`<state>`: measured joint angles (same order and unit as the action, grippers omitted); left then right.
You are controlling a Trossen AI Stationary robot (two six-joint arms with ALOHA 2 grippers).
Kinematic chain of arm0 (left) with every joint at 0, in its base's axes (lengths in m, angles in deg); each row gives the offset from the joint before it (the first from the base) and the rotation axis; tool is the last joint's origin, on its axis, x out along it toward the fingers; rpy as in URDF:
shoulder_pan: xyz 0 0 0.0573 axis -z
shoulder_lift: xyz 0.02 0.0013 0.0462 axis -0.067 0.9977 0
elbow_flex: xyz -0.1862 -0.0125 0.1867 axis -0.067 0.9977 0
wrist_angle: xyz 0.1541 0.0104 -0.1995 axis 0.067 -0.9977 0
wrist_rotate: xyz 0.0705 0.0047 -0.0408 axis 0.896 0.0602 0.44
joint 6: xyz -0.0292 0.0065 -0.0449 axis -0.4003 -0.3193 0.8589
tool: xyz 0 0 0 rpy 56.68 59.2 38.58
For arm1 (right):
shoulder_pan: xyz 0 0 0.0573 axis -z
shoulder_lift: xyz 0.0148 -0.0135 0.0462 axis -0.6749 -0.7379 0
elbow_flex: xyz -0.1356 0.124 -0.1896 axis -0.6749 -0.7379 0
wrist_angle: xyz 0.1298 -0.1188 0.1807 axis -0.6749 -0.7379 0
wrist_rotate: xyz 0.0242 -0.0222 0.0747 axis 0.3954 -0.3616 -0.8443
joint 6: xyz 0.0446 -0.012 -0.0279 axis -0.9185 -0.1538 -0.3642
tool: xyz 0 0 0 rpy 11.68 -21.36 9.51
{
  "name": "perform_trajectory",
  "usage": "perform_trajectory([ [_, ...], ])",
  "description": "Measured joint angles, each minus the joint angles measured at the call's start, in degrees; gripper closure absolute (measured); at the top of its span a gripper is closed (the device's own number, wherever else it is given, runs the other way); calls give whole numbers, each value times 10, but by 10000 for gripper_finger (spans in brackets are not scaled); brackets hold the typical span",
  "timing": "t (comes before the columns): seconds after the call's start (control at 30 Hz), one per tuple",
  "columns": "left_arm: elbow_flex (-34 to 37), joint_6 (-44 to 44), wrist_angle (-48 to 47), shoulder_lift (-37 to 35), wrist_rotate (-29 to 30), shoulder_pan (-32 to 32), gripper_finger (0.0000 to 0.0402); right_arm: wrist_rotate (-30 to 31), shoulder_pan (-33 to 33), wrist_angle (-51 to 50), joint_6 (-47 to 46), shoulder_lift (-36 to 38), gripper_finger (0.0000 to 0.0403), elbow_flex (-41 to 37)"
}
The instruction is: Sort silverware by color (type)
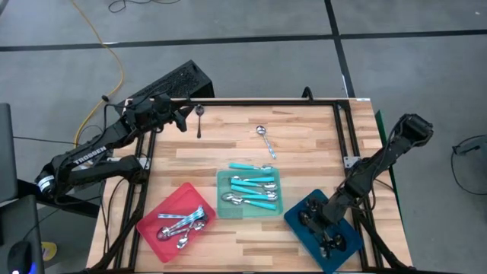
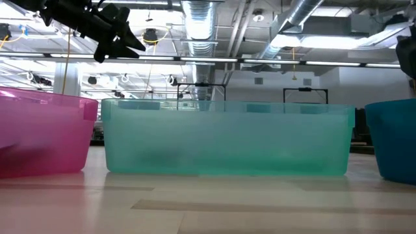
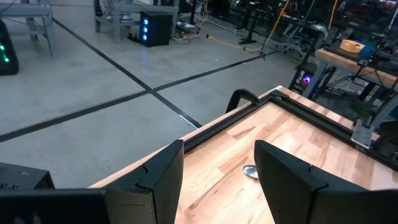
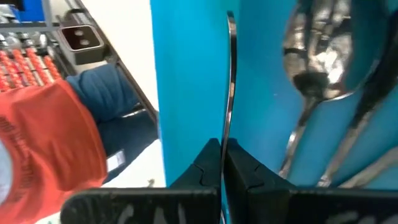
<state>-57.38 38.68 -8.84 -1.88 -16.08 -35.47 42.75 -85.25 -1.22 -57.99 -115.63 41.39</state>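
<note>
left fingers (image 3: 217, 180) wide (above black spoon (image 1: 199, 120)) | right fingers (image 4: 222, 163) pinched together, blue tray (image 1: 346, 240)

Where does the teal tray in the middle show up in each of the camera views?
High view: teal tray at bottom center, between the red tray and the blue tray.
Low view: teal tray fills the middle.
Left wrist view: not in it.
Right wrist view: not in it.
Shared landmark: the red tray beside it, in the high and low views.
</note>
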Motion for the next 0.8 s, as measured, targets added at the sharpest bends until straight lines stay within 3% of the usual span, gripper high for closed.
perform_trajectory([
  [0.37,0,0,-4,0,0,0,221,44,-22,-7,0,0,383,0],
  [0.8,0,0,-3,0,0,0,221,48,-21,46,0,-18,383,18],
])
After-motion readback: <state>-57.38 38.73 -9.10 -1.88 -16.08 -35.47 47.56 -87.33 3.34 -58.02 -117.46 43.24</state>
